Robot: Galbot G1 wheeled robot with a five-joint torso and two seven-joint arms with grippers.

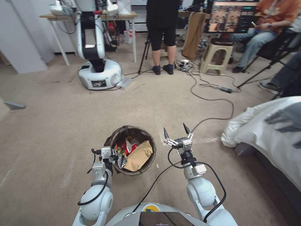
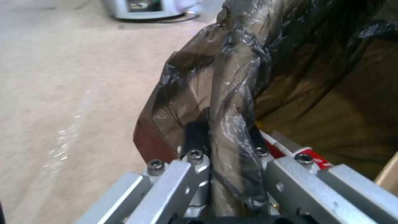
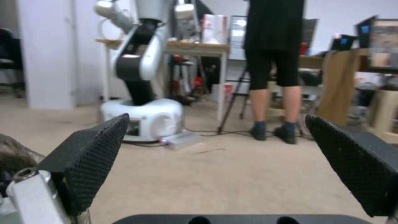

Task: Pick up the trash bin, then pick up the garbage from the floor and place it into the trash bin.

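Note:
The trash bin (image 1: 147, 138) with its dark brown liner hangs just in front of me, above the carpet. My left gripper (image 1: 113, 156) is shut on its near left rim; the left wrist view shows the fingers (image 2: 195, 140) pinching the liner-wrapped rim (image 2: 232, 102). Inside the bin lie garbage pieces: a tan paper bag (image 1: 139, 156), red-and-white paper cups (image 1: 130, 146) and a shiny snack wrapper (image 1: 120, 157). My right gripper (image 1: 177, 131) is open to the right of the bin, holding nothing; its black fingertips (image 3: 89, 158) are spread wide.
Another white robot (image 1: 98, 72) stands by a table at the back left. A person stands mid-back, and cables (image 1: 216, 100) run across the carpet. A white-covered bed (image 1: 269, 125) lies on the right, a plastic stool (image 1: 218, 53) behind it.

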